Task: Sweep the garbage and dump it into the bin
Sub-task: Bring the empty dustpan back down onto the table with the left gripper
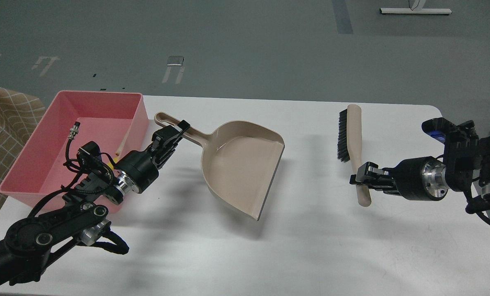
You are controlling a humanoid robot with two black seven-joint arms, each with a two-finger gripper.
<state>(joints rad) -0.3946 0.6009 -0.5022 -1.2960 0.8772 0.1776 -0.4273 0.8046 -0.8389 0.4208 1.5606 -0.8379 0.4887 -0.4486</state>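
The pink bin (92,102) stands at the table's back left. Inside it, a sliver of yellow (114,156) shows beside my left arm, probably the sponge. A thin pale strip (123,142) lies next to it; I cannot tell whether it is the bread slice. My left gripper (174,132) is shut on the handle of the beige dustpan (240,172). It holds the pan empty and tilted just right of the bin, above the table. My right gripper (363,181) is shut on the handle of the beige brush (349,135), bristles facing left.
The white table (310,246) runs from the bin to a rounded right edge near my right arm. A beige checked cloth (0,119) lies off the table's left side. Grey floor lies behind.
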